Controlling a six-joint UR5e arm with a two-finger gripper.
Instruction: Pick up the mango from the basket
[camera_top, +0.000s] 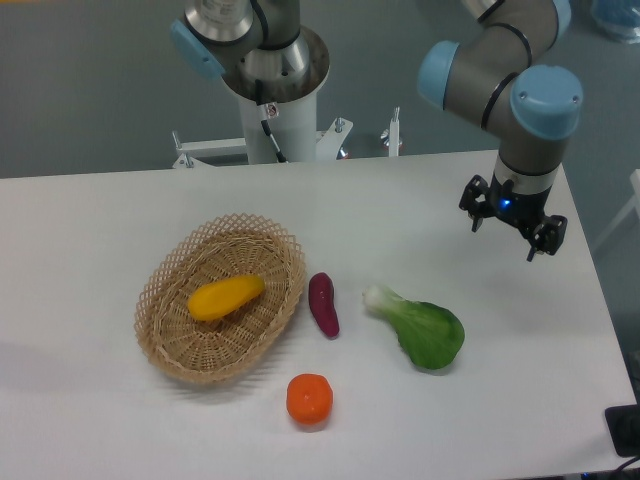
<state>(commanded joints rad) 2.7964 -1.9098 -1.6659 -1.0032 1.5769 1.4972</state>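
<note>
The mango (226, 297), smooth and yellow-orange, lies in the middle of the light tan wicker basket (168, 345) on the left half of the table. My gripper (506, 240) hangs over the right side of the table, far to the right of the basket and above the table surface. Its fingers point down and stand apart, open and empty.
A purple sweet potato (322, 303) lies just right of the basket. A green bok choy (424, 329) lies right of that, below and left of my gripper. A round orange fruit (309, 399) sits near the front edge. The robot base (270, 90) stands at the back.
</note>
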